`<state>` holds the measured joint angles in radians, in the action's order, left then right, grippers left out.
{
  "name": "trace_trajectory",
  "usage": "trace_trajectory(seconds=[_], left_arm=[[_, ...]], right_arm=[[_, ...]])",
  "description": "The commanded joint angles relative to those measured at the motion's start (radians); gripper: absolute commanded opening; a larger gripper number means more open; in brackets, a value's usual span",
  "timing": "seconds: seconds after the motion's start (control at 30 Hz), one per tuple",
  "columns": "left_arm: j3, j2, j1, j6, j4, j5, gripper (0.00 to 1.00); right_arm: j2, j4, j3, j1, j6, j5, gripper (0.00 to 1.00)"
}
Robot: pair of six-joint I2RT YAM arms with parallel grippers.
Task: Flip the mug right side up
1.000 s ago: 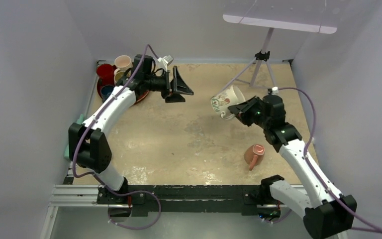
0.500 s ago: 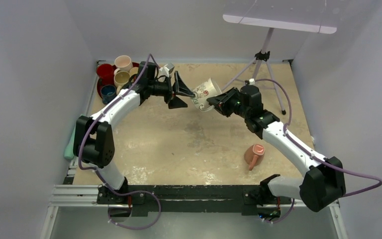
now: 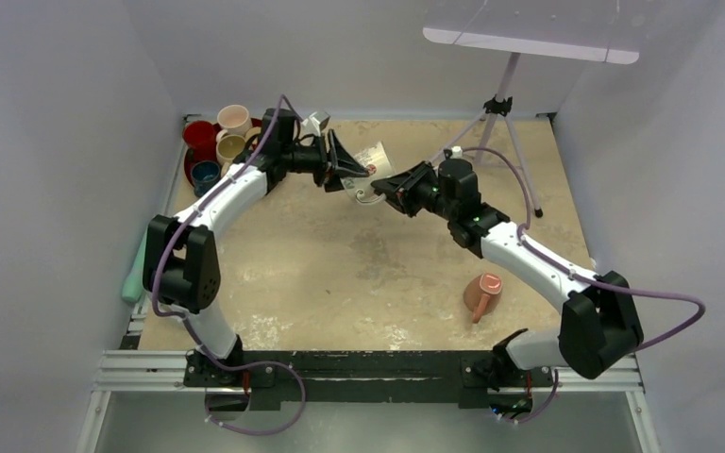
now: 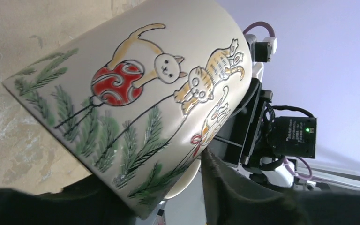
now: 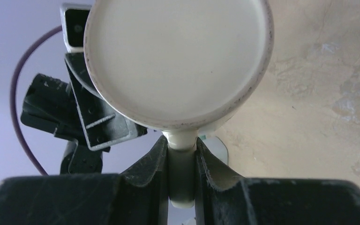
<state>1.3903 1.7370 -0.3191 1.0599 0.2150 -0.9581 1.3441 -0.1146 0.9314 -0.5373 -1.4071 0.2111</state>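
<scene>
- Your right claw (image 5: 182, 151) pinches the handle of the cream ceramic cat-painted mug (image 3: 374, 160), airborne near the counter's (image 3: 340, 274) far edge.
- Your left claw (image 3: 355, 176) is about half open and closing, straddling the mug's body.

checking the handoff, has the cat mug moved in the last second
Yes. The cat mug has gone left, away from the tripod, carried by the right end effector up to the left end effector.
</scene>
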Motion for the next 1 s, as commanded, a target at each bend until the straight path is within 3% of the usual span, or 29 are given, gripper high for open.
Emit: trace_trajectory(seconds=[0.0,0.07,0.1,0.17,0.23,0.33,0.43,0.57,0.8,0.97], left_arm=[[0.021,-0.008,0.0,0.084,-0.158,-0.049,0.35],[0.019,-0.01,0.004,0.098,-0.182,-0.06,0.07],[0.023,-0.012,0.007,0.093,-0.179,-0.062,0.0],[0.04,-0.022,0.018,0.01,-0.113,-0.048,0.0],[0.097,-0.03,0.029,-0.163,0.061,0.014,0.0],[0.17,-0.045,0.032,-0.469,0.314,0.18,0.0],[0.205,-0.07,0.032,-0.726,0.443,0.382,0.0],[0.228,-0.072,0.032,-0.993,0.528,0.666,0.0],[0.395,0.093,0.034,-1.401,0.614,0.992,0.0],[0.607,0.265,0.073,-1.517,0.677,1.065,0.0]], right_arm=[[0.005,-0.233,0.109,-0.023,-0.02,0.079,0.0],[0.031,-0.218,0.116,-0.023,-0.02,0.098,0.0],[0.038,-0.206,0.116,-0.024,-0.017,0.102,0.0],[0.058,-0.184,0.117,-0.023,0.006,0.108,0.0],[0.097,-0.135,0.146,-0.023,0.049,0.129,0.0],[0.194,-0.014,0.256,-0.023,0.18,0.184,0.3],[0.331,0.221,0.422,-0.023,0.328,0.21,0.45],[0.394,0.279,0.468,-0.026,0.393,0.209,0.48],[0.377,0.343,0.513,-0.026,0.472,0.131,0.48],[0.367,0.391,0.533,-0.027,0.51,0.089,0.47]])
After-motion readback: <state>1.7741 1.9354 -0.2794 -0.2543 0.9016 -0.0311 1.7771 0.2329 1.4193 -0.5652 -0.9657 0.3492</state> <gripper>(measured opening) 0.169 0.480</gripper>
